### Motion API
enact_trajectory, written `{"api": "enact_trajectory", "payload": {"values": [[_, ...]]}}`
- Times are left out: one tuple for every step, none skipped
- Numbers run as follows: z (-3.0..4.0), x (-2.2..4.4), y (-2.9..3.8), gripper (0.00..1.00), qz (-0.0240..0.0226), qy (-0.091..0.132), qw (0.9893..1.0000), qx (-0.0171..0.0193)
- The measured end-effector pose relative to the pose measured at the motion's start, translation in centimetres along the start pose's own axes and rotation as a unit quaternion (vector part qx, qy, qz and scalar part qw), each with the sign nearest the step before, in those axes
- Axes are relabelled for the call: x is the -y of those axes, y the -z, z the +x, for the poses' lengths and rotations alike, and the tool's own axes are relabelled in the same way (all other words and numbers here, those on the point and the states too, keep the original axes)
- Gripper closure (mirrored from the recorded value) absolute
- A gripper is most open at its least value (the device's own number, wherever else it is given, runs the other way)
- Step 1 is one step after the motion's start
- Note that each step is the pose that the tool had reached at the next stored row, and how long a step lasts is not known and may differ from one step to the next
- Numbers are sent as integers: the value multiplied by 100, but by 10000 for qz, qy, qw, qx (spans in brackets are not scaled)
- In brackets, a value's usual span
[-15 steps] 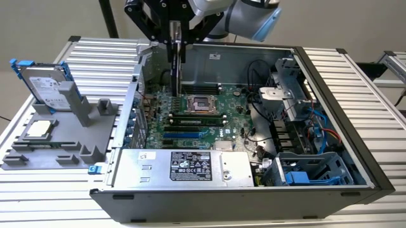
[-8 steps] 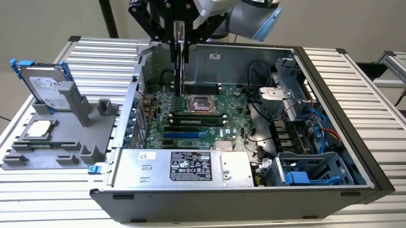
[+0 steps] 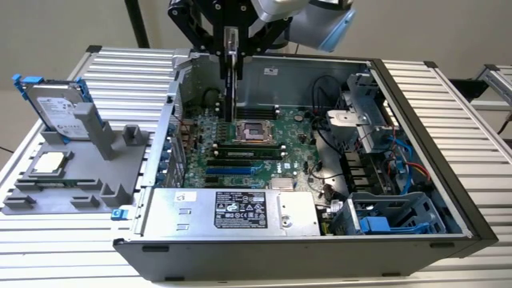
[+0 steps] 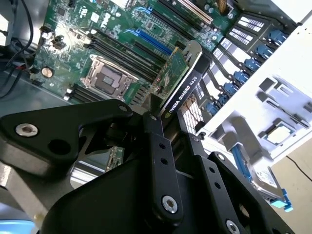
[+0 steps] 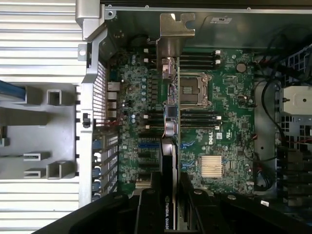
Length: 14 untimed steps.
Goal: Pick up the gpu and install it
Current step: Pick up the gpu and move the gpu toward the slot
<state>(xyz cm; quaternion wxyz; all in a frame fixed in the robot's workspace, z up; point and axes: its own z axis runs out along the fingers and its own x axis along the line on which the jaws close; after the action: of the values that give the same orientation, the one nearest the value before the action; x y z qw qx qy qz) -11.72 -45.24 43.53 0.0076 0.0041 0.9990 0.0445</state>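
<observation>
Step-wise this looks like the carry part: pickup is done, install isn't. The gripper is clamped on the gpu, pinching it from both faces, and the card hangs over the open case. It's edge-on to the exterior camera, and its low end sits just at the exterior view's left of the socket. In the first wrist view the gpu runs out from the gripper with the silver bracket at the far end, past the socket. In the second wrist view you can see the green board and black cooler of the gpu between the fingers. My read is it's up off the board and not in any slot. The blue slots are on the power supply side of the socket, clear of the card. The drive and chip sit outside the case, well off from the socket. As for writing, there's white lettering along the card's black edge. There are also stickers on the power supply and a label on the drive, but I'm not spelling any of it out.
</observation>
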Motion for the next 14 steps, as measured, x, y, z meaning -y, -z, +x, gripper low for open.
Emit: {"api": "enact_trajectory", "payload": {"values": [[-7,0,0,100,0,0,10000,0],[-15,0,-1,100,0,0,10000,1],[-23,0,-1,100,0,0,10000,0],[-30,0,-1,100,0,0,10000,0],[-37,0,-1,100,0,0,10000,0],[-45,0,-1,100,0,0,10000,0],[-52,0,-1,100,0,0,10000,0],[-59,0,-1,100,0,0,10000,0],[-67,-1,-1,100,0,0,10000,0],[-75,-1,-2,100,0,0,10000,0],[-82,-1,-1,100,0,0,10000,0],[-89,-1,-2,100,0,0,10000,0],[-96,-1,-2,100,0,0,10000,1],[-103,-1,-2,100,0,0,10000,0]]}}
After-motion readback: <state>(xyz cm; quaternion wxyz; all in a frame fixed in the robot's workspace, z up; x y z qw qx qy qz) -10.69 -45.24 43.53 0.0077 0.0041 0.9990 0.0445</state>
